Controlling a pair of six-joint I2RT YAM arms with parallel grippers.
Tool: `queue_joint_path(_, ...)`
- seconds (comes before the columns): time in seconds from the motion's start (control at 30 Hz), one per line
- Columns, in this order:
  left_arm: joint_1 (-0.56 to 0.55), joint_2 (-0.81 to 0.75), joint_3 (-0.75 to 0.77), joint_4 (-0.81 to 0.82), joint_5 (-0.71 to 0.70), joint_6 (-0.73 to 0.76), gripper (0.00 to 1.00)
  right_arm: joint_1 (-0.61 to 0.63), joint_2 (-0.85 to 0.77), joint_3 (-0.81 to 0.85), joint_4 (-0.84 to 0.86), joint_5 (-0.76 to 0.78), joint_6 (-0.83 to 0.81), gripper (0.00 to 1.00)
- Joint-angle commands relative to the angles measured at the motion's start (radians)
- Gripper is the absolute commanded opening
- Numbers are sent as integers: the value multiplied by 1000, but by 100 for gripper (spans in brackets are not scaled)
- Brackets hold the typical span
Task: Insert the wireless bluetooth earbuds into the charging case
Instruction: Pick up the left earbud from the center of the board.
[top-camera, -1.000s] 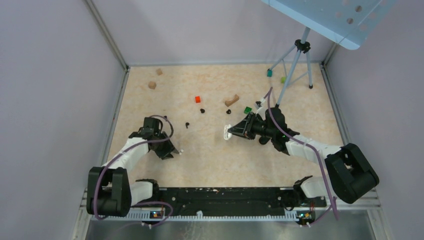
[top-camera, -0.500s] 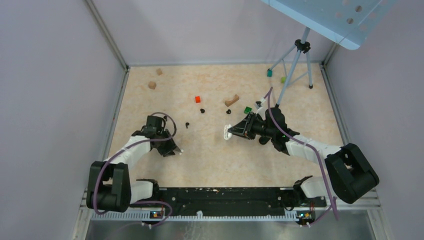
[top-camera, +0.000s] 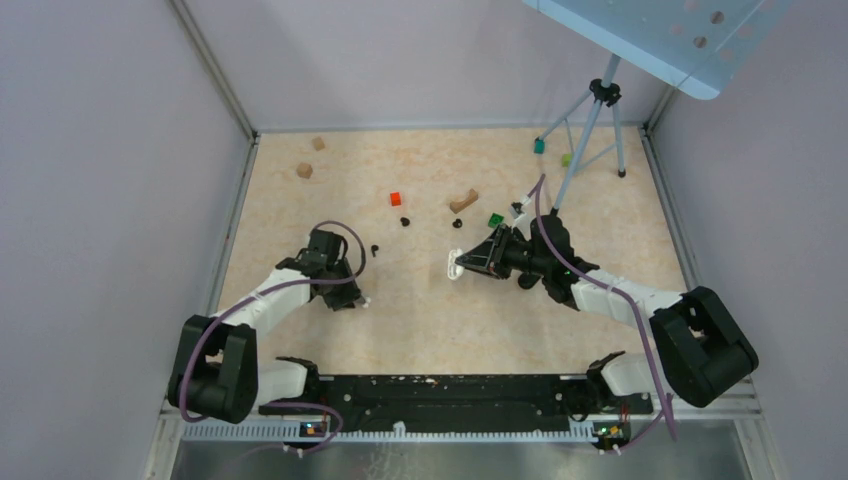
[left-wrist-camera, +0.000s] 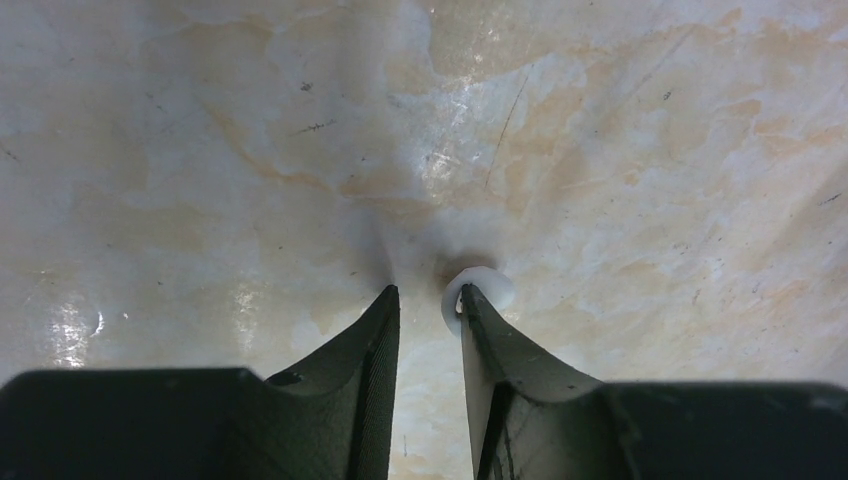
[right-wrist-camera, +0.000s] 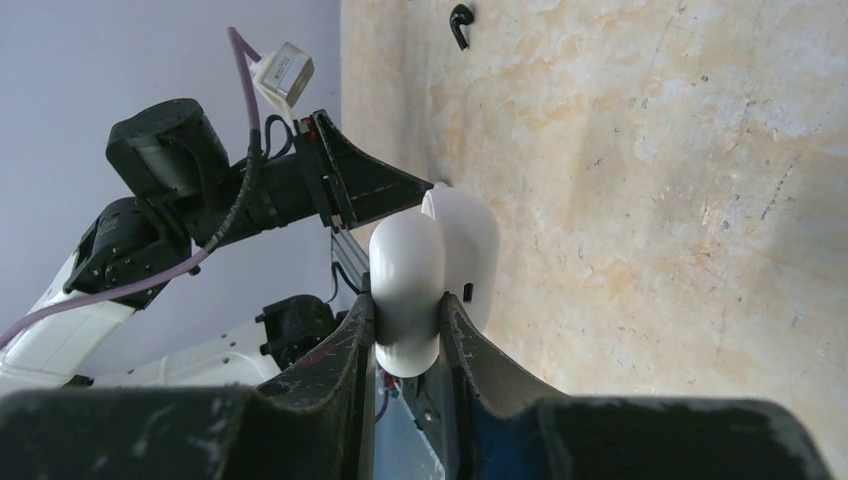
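One white charging case (right-wrist-camera: 408, 262), clamped by right end effector (right-wrist-camera: 405, 305), earbud (right-wrist-camera: 461, 20) beyond

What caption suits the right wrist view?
Right gripper holds the white charging case; a black earbud lies on the table.

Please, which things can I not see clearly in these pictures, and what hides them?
- Inside of the white glossy charging case: right wrist view, only its outer shell shows.
- Small white round piece: left wrist view, partly behind a fingertip of the left gripper; unidentifiable.
- Three small black pieces: top view, too small to tell which are earbuds.
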Motion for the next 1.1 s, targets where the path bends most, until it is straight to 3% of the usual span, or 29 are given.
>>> queue_joint_path(0.0, -19, 16, 6, -11, 5, -5, 34, 8, -28, 19, 30, 7, 1, 0)
queue_joint_path(0.23, -21, -14, 2, 19, 98, -24, 34, 10, -25, 17, 28, 7, 2, 0)
queue_joint_path(0.6, -24, -3, -6, 46, 131, -24, 33, 10, -22, 17, 33, 5, 2, 0)
queue_joint_path(1.07, -50, 14, -1, 54, 131, -9, 20, 9, -20, 17, 34, 4, 2, 0)
